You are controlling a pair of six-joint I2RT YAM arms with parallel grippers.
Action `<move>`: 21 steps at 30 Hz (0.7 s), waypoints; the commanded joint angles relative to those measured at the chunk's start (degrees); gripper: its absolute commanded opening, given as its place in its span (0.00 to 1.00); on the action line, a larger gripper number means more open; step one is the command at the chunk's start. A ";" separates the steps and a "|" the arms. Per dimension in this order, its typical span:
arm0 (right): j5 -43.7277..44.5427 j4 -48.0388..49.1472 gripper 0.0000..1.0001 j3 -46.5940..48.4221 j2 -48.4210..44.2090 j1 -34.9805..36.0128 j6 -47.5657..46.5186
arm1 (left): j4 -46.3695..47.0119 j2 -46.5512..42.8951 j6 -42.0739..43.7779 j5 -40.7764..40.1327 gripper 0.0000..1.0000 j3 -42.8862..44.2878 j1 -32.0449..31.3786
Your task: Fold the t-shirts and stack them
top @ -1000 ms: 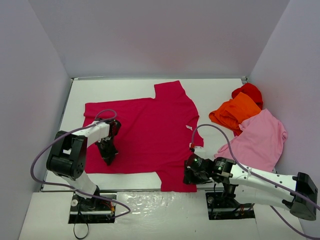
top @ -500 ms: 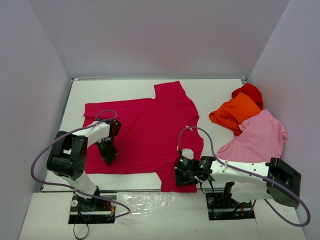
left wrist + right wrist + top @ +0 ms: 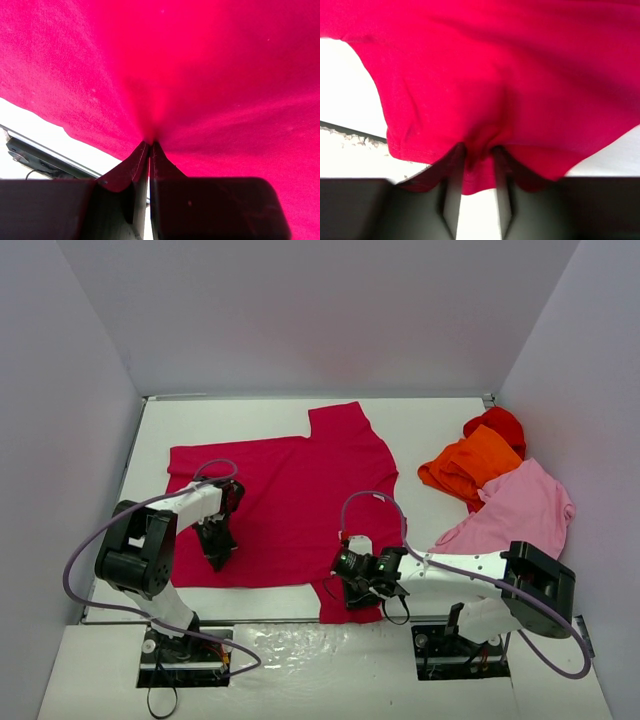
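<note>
Crimson t-shirt [image 3: 200, 75] in pinched end effector [image 3: 150, 146]

The left arm [image 3: 190, 505] bends forward, and the left gripper [image 3: 149, 145] points down, jaws pressed together on a pinch of shirt [image 3: 290, 490]. The right arm [image 3: 460, 565] stretches low leftward; the right gripper [image 3: 476, 150] has its jaws narrowly apart, squeezing a fold of the same shirt.

Bare table [image 3: 440, 425] along the back edge, plus an open lane between crimson shirt [image 3: 290, 490] and the right-hand heap: orange shirt [image 3: 472, 462], pink shirt [image 3: 520, 515], red shirt [image 3: 497, 422], against the right wall [image 3: 590, 390]. Right arm [image 3: 450, 567] lies across the lane's near end.
</note>
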 commanded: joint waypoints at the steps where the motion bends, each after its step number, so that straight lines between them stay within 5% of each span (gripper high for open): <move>1: 2.31 1.23 0.10 -4.92 5.90 0.77 1.99 | 2.29 1.83 -0.07 -1.37 0.00 -0.80 -0.28; 4: 2.42 1.19 0.00 -5.98 5.81 0.78 2.60 | 2.64 2.16 0.04 -1.18 0.00 -1.09 -0.37; 14: 7.91 -1.51 0.00 -3.45 -1.71 1.12 2.87 | 0.97 -0.74 0.36 -2.11 0.00 1.30 -0.81; 21: 12.39 -4.76 0.00 3.42 -1.03 -0.24 -3.06 | -5.69 -2.98 2.57 -5.67 0.00 12.34 -0.81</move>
